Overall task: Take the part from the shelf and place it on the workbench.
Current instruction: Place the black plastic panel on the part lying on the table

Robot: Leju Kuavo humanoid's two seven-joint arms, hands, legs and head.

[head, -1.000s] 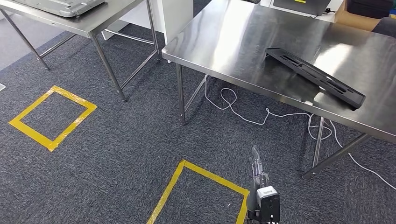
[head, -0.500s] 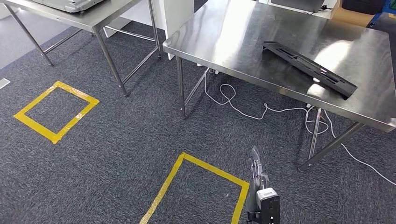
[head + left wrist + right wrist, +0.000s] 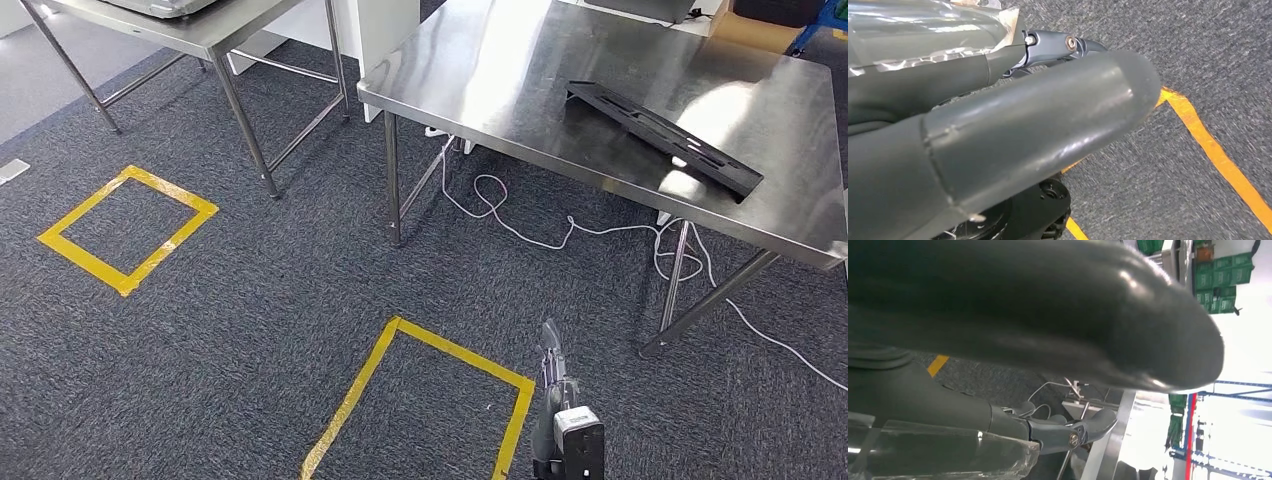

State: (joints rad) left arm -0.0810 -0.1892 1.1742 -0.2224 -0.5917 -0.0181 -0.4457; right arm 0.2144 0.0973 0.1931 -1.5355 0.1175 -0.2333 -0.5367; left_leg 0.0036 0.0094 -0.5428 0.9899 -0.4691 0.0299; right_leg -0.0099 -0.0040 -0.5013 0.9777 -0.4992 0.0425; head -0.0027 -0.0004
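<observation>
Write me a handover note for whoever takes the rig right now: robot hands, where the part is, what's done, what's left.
Left robot hand: holds nothing, hanging over the carpet.
Right robot hand: holds nothing, hanging low by the yellow tape square.
Black part: lies on the steel workbench, near its front edge, apart from both hands.
Done: the part appears to be placed.
Left: probably nothing but a check that it sits stably.

Right hand [image 3: 556, 385] hangs low with fingers [image 3: 548, 340] extended, holding nothing; left hand [image 3: 1013, 130] likewise empty.
</observation>
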